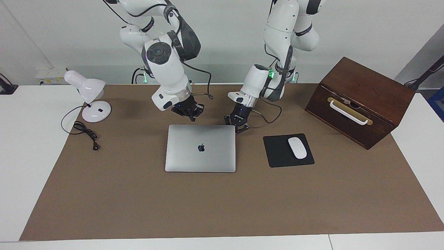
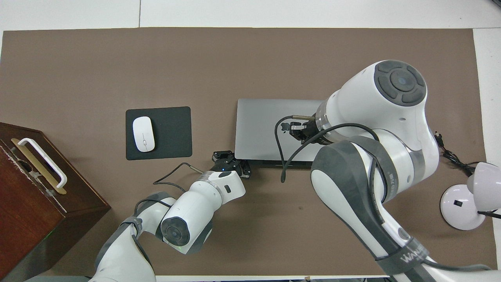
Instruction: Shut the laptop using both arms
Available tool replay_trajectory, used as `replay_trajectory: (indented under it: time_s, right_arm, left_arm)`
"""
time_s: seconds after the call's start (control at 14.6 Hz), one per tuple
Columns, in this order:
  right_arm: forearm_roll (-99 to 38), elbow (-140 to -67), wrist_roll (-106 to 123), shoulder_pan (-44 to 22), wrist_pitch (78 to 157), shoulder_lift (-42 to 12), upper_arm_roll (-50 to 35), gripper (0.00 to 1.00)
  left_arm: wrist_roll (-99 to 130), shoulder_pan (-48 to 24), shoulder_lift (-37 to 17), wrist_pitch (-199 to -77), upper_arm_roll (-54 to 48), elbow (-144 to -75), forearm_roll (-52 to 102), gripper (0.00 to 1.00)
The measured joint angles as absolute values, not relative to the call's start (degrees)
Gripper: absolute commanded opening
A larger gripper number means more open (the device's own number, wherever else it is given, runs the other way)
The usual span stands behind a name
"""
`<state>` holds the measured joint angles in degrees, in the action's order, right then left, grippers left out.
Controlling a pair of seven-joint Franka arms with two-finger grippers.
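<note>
Closed laptop (image 1: 200,148) lies flat. Left gripper (image 1: 238,125), fingers spread, at its one o'clock corner; right gripper (image 1: 189,111), state unclear, at eleven o'clock, raised.

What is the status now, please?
Laptop shut flat. Left gripper low at its robot-side corner; right gripper raised over same edge. Nothing in the way.

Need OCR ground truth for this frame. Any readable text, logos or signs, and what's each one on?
Apple logo, no lettering: centred on the closed laptop lid.
"WAN...": white letters on the right arm's dark grey cover, curving out of sight around the arm; the rest can't be read.
Small markings on the left arm's dark band: too small to read.
Mouse, mouse pad, lamp, wooden box: no text visible.
</note>
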<state>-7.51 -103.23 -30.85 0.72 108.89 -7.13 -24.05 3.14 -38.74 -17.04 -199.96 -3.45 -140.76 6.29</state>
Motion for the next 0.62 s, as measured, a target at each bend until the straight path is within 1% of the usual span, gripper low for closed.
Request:
replay_trajectory:
  time_s: [0.41,0.62]
  right_arm:
    - [-7.49,-103.25,-27.75,1.84,104.39,-2.64,-23.83,0.0]
    - [-7.47,-103.24,-23.1,2.77,101.59,-0.31,-21.73,0.0]
  left_arm:
    - [3.15,-38.74,-17.04,-199.99,-3.45,-140.77,6.29,0.0]
    - [3.17,-38.73,-17.03,-199.95,-3.45,-140.77,6.29,0.0]
